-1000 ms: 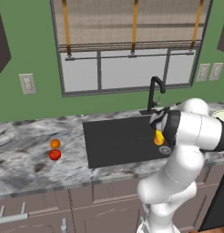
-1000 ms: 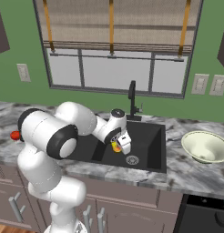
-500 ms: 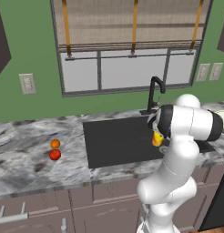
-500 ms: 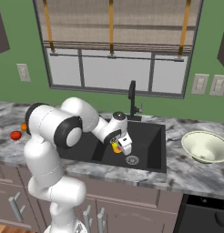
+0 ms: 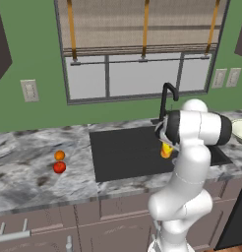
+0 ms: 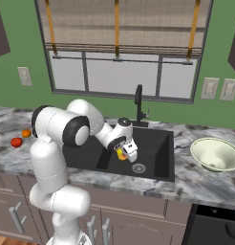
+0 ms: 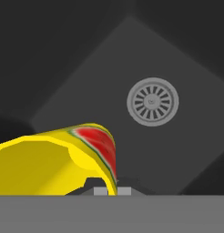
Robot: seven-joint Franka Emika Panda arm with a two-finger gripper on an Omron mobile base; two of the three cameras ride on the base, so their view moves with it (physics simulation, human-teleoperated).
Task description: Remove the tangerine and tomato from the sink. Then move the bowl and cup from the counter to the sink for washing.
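Above the black sink (image 6: 157, 153), near its drain, the claw (image 6: 123, 154) is clamped on the rim of the yellow cup (image 7: 59, 159), likely light, rigid and slick. The bowl (image 6: 216, 154) waits on the counter (image 6: 205, 184); a rim pinch probably suits it.

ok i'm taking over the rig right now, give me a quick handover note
Gripper: jaws shut on the cup, held over the sink; in the hand view the cup's rim is near the drain.
Tangerine and tomato: out of the sink, side by side on the counter to its left.
Bowl: on the counter right of the sink, untouched.
Done: both fruits removed, cup picked up and brought over the basin.
Left: set the cup down in the sink and release, then fetch the bowl and place it in the sink.
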